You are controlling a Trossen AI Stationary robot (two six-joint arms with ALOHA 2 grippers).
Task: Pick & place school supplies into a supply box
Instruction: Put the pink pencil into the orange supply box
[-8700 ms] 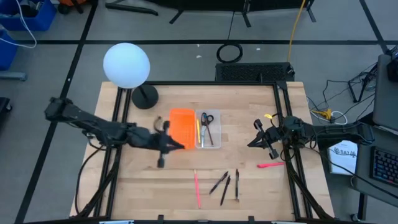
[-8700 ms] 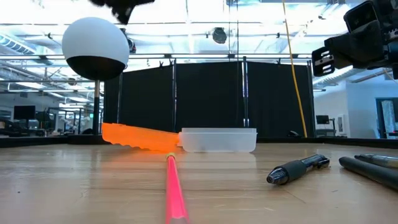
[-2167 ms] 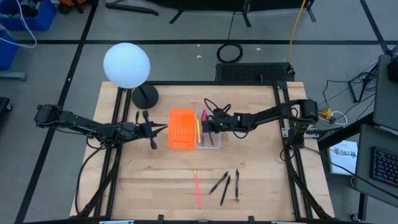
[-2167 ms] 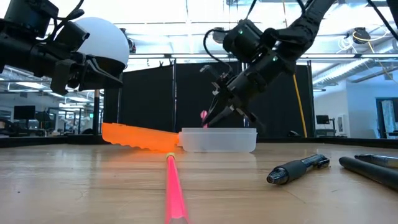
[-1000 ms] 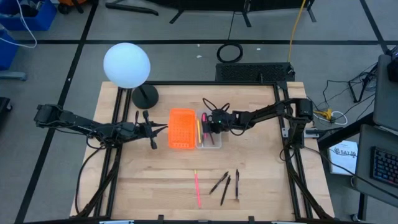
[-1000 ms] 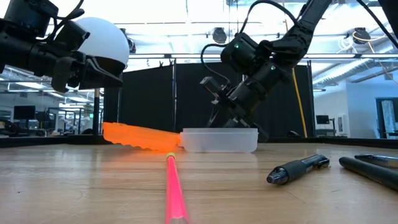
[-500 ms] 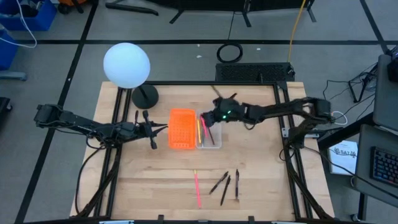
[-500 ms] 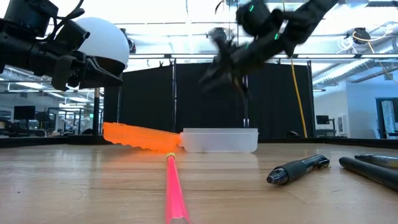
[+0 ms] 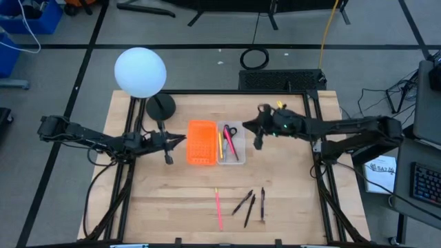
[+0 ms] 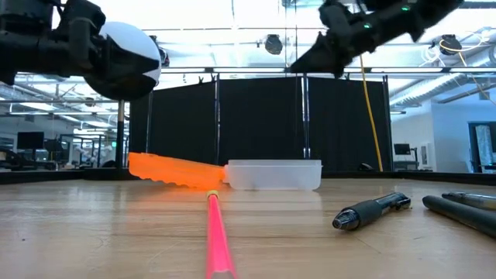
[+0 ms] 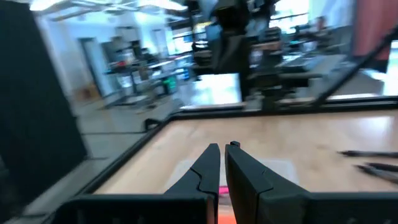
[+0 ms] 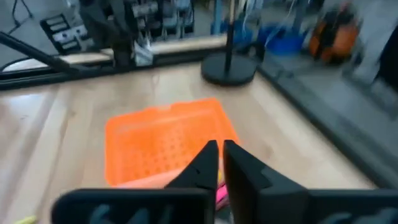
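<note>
The clear supply box (image 9: 242, 156) (image 10: 273, 174) sits mid-table against the orange tray (image 9: 201, 142) (image 12: 161, 143). In it lie black-handled scissors (image 9: 230, 132), a yellow pencil (image 9: 220, 145) and a pink pen (image 9: 229, 143). Another pink pen (image 9: 218, 209) (image 10: 217, 240) and three dark pens (image 9: 249, 204) rest flat near the near edge. My right gripper (image 9: 249, 128) (image 12: 219, 146) hovers shut, raised above the table just right of the box. My left gripper (image 9: 179, 140) (image 11: 222, 148) hangs shut in the air left of the orange tray.
A white globe lamp (image 9: 140, 71) on a black base (image 9: 160, 107) stands at the far left corner. Bare wood lies between the box and the pens near the near edge, and to the box's right.
My right gripper has risen from the clear box and drawn back toward the table's right, leaving the pink pen lying in the box beside the scissors. My left gripper has lowered a little.
</note>
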